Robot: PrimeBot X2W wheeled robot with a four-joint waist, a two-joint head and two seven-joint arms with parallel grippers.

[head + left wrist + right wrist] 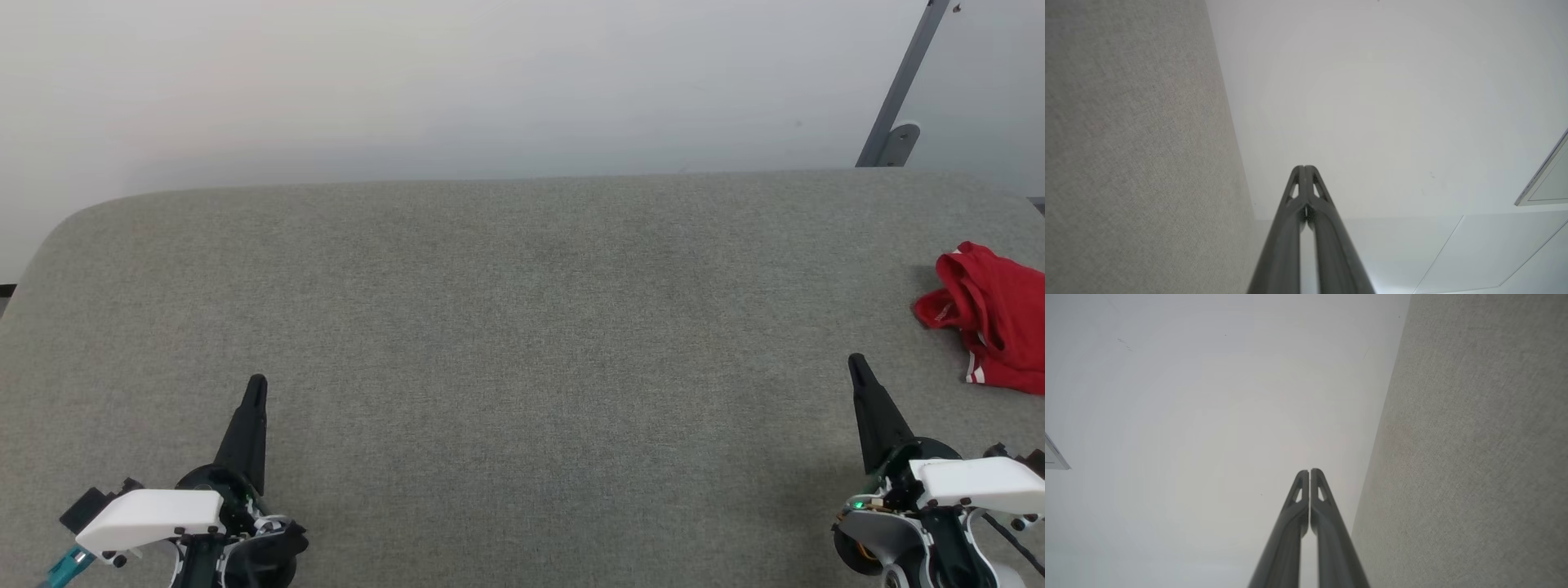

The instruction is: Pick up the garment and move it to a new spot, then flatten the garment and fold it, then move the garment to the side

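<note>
Both arms sat low: left claw (256, 384) and right claw (856, 363) pressed together, empty, pointing forward. One crumpled garment (992, 314) lay near the right claw.

The garment (992, 322) lies on the counter (522, 310) at its right side, reaching the picture's right edge. The left pincer (256, 382) sits over the counter's near left and the right pincer (856, 361) over its near right, the 2 well apart. The right pincer is near the garment, in front and to its left, not touching. Behind the counter stands a wall (408, 82), with a slanted bar (906, 82) at the far right.
</note>
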